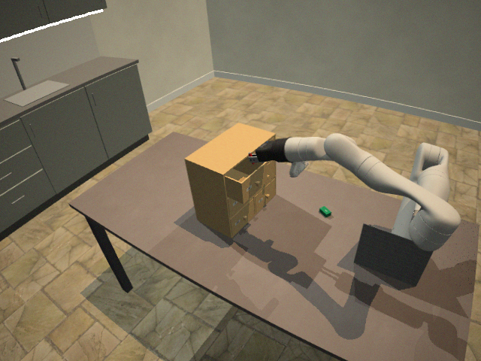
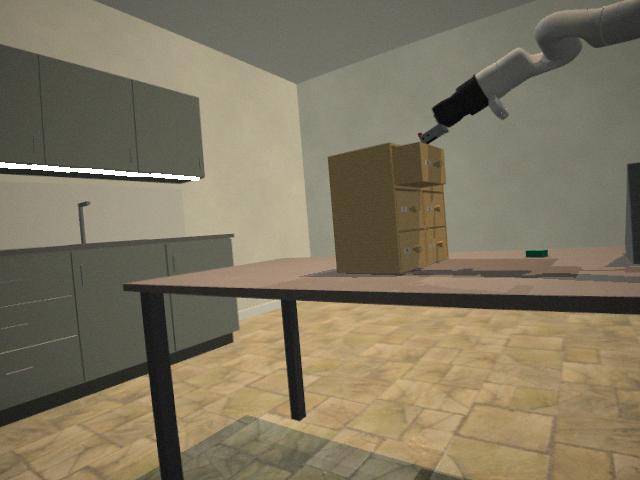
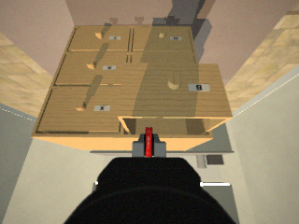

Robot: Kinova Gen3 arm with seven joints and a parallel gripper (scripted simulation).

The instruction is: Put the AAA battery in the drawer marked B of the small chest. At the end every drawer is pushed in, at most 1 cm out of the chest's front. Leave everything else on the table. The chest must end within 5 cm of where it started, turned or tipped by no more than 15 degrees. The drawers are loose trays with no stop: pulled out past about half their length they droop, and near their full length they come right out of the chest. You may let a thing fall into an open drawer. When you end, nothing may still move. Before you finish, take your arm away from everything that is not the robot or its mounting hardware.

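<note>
"Since the labels matter here, which can be read?"

"In the wrist view, the pulled-out drawer [image 1: 234,190] [image 2: 408,165] [image 3: 206,100] bears a pale label [image 3: 199,87] marked B, right of its round knob [image 3: 174,84]. It sits in the top row of the wooden chest [image 1: 211,194] [image 2: 361,211] [image 3: 75,141]. Beside it, a drawer front has a label [image 3: 102,108] reading X. The labels on the lower fronts are too small to make out."

"Any brand on the battery?"

"It's red, with faint pale marks along its side that are too small to read."

"And the fingers?"

"The fingers [image 1: 252,157] [image 2: 424,137] are mostly closed, a narrow gap apart, gripping the AAA battery [image 1: 250,154] [image 2: 420,134] [image 3: 149,140] between them. They reach down at a slant over the open drawer, near the chest's upper front edge. Whether they touch the wood, I cannot tell."

"Anything else with writing?"

"A small green block [image 1: 325,211] [image 2: 536,253] lies on the worktop [image 1: 155,174] [image 2: 258,271] [image 3: 234,19], well apart from the chest. It has a pale mark on top, too small to read."
</note>
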